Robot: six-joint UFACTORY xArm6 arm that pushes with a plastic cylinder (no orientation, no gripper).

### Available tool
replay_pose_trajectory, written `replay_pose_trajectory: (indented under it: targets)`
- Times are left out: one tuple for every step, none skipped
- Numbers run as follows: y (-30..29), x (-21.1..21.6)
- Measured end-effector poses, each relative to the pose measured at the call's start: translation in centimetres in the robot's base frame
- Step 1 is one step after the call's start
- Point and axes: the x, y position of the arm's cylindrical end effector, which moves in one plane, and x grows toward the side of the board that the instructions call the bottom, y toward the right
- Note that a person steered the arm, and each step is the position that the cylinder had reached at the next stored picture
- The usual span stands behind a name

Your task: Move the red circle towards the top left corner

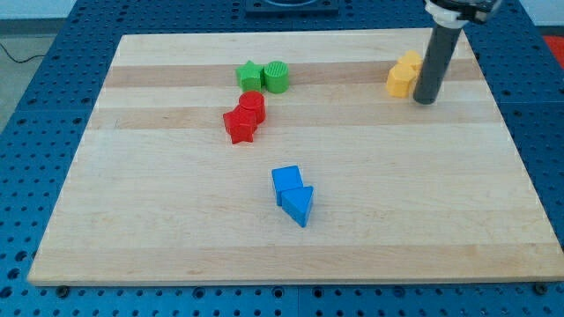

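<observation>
The red circle (253, 105) lies on the wooden board (159, 202), left of centre in the upper half. It touches a red star (239, 126) just below and to its left. A green star (250, 75) and a green circle (276, 77) sit side by side just above it. My tip (426, 99) stands far to the view's right near the top, right next to two yellow blocks (404, 75). The tip is far from the red circle.
A blue cube (286, 181) and a blue triangle (299, 206) touch each other near the board's middle, below the red blocks. The board lies on a blue perforated table (35, 106).
</observation>
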Motion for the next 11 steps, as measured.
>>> replay_pose_trajectory:
  targets:
    - [-2.0,2.8]
    - [-7.5,4.8]
    - [-13.2,4.7]
    - [-19.1,3.9]
    - [-23.8,1.8]
    - [-28.1,-0.6]
    - [-32.3,-0.9]
    - [-32.9,-1.2]
    - [-34.7,-3.5]
    - [-35.6,-2.9]
    - [-37.7,-3.9]
